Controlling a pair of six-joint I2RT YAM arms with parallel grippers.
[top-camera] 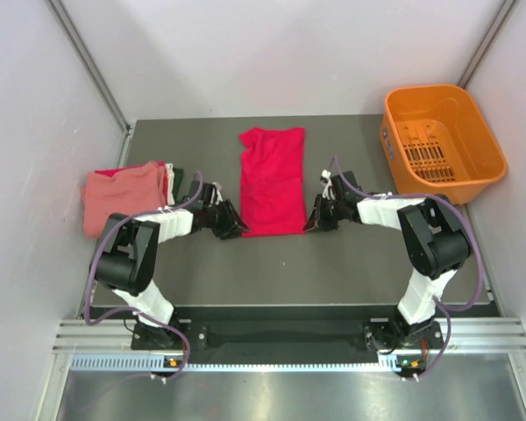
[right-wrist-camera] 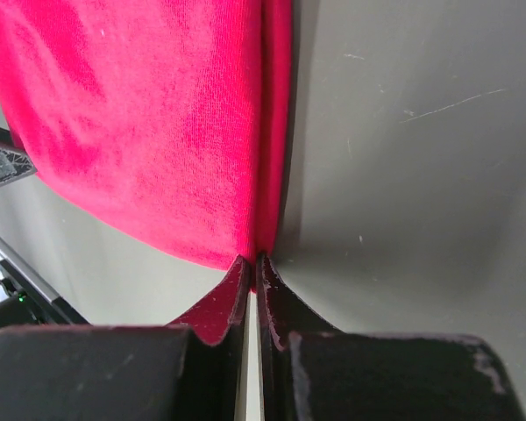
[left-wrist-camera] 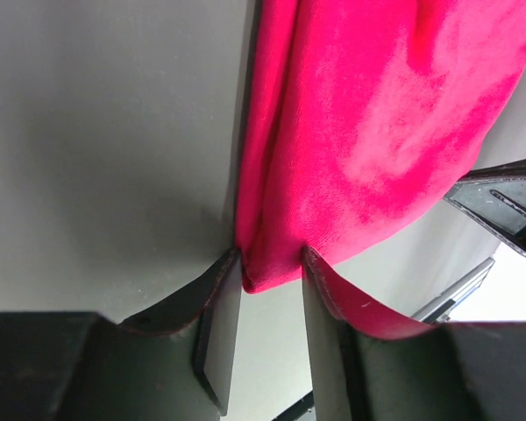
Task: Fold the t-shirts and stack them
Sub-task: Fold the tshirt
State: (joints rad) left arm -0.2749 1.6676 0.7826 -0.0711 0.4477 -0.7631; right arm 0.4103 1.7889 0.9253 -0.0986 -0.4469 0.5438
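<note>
Salmon pink cloth t-shirt (top-camera: 123, 197) folded, frame left. Crimson red cloth t-shirt (top-camera: 272, 180) centre, part-folded, unstacked. Left gripper (left-wrist-camera: 272, 263) narrowly straddles corner; right gripper (right-wrist-camera: 252, 263) pinches opposite corner.

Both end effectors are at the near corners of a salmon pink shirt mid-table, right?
No. The left end effector and right end effector are at the near corners of the crimson red t-shirt, as the top external view shows; the salmon pink t-shirt lies far left.

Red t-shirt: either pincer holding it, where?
Right pincer is shut on the red t-shirt at its near right corner. Left pincer straddles the near left corner, jaws apart.
</note>
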